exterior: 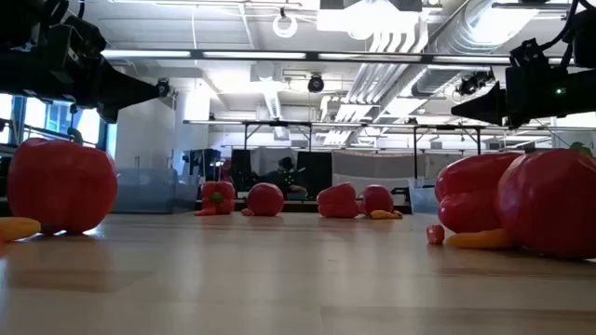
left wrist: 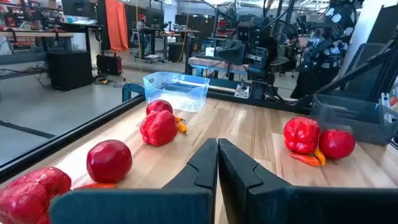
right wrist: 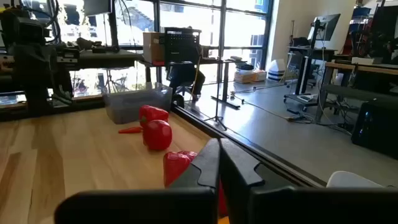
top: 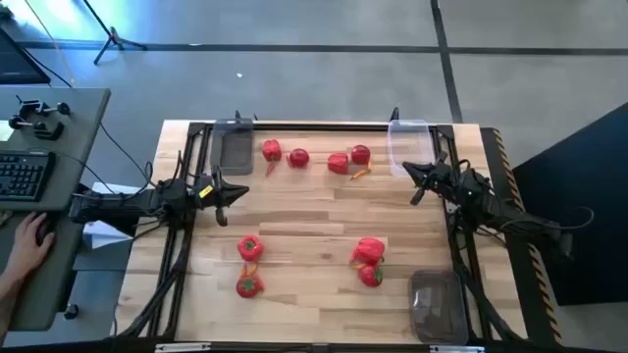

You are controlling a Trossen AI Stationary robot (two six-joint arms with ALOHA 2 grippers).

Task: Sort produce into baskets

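Red produce lies in two groups on the wooden table. A far row holds a pepper (top: 271, 150), a tomato (top: 298, 157), a pepper (top: 339, 163), a tomato (top: 360, 154) and a thin orange carrot (top: 361, 174). Nearer lie two large pieces at the left (top: 250, 247) (top: 248, 285) and two at the right (top: 370, 250) (top: 370, 277), with small thin ones beside them. Three tubs stand at the far left (top: 235, 147), the far right (top: 410, 145) and the near right (top: 439, 304). My left gripper (top: 235, 191) (left wrist: 217, 162) and my right gripper (top: 417, 181) (right wrist: 219, 165) hover above the table, both shut and empty.
A black frame (top: 294, 126) runs along the table's edges. The stretch of bare wood (top: 324, 211) between the two grippers holds no objects. A person's hand (top: 29, 240) rests at a desk left of the table, beside a keyboard (top: 25, 175).
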